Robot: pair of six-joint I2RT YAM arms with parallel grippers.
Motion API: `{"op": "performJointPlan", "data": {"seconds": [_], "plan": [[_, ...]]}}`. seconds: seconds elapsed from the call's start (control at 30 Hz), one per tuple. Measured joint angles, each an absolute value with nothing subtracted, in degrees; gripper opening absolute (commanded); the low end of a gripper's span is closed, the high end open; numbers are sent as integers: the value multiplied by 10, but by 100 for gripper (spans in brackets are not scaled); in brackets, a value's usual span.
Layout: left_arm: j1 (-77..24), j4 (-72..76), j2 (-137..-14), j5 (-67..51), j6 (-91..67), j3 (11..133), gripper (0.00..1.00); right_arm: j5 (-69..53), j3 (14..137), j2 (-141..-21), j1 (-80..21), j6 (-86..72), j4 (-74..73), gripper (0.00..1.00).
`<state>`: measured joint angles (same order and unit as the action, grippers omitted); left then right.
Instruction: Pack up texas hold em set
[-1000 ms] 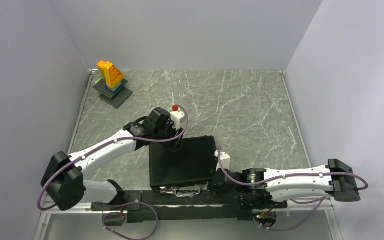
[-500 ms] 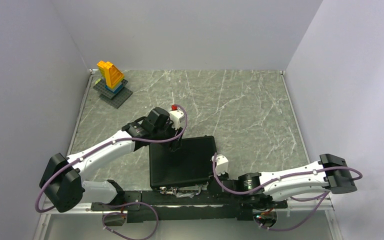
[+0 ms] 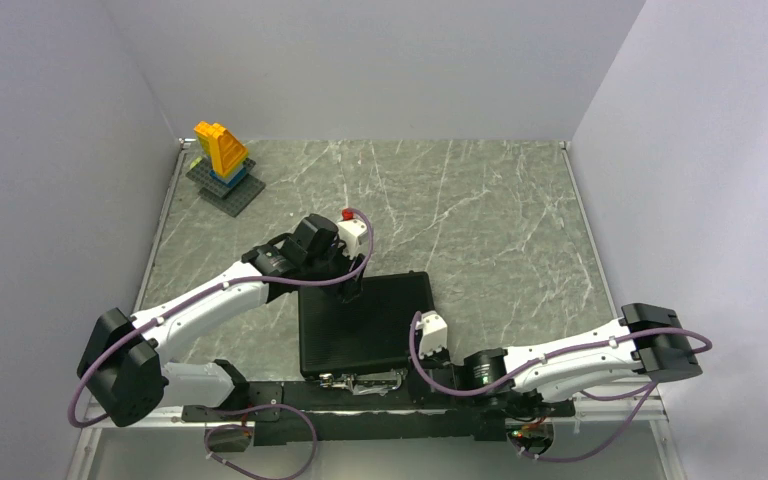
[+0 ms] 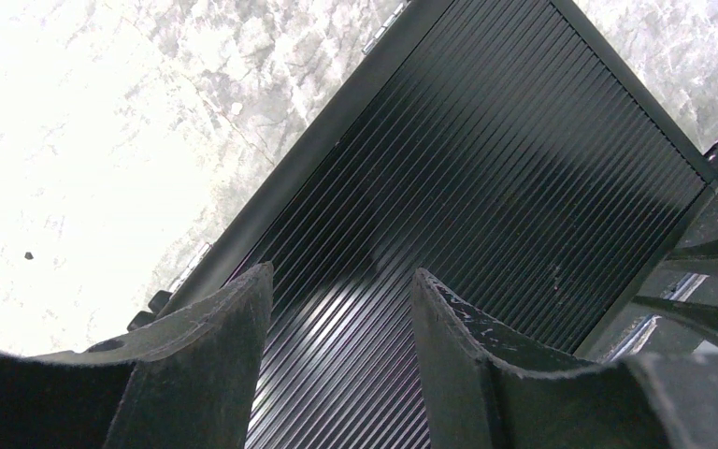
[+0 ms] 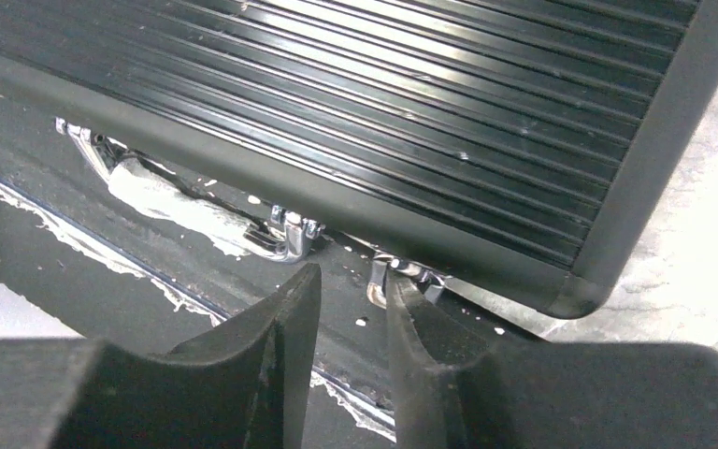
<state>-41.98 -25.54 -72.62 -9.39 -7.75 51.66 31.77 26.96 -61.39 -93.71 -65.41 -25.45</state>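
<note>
Hovering over the closed black case [image 3: 365,325], the left gripper [image 4: 341,281] is holding its fingers apart with nothing between them. The case's ribbed lid is lying directly beneath the tips, though whether they are touching it cannot be told. The right gripper [image 5: 351,281] is pointing at the case's front edge, which is running just ahead of it. Its jaws are standing slightly apart with only a narrow, empty gap between them. One silver latch [image 5: 407,273] is sitting right at the tip of one finger, and the end of the case's silver handle is sitting just ahead of the other finger. The case is lying flat on the marble table [image 3: 480,210] between the two grippers. A toy brick tower [image 3: 222,160] is standing well beyond the left gripper.
</note>
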Motion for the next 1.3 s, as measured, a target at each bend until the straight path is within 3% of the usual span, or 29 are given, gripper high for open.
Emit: {"op": "performJointPlan", "data": {"seconds": [0.47,0.83,1.03,1.3], "plan": [[-420,-255,-714,-97,-77,516,61,373,365,-694,-1001,-712,-390,50],[-420,-255,-714,-98,-77,517,60,375,366,-644,-998,-721,-405,47],[-420,-256,-709,-91,-78,516,61,371,378,-627,-940,-657,-400,45],[-388,-258,-668,-81,-83,516,61,298,443,-592,-773,-531,-355,44]]}}
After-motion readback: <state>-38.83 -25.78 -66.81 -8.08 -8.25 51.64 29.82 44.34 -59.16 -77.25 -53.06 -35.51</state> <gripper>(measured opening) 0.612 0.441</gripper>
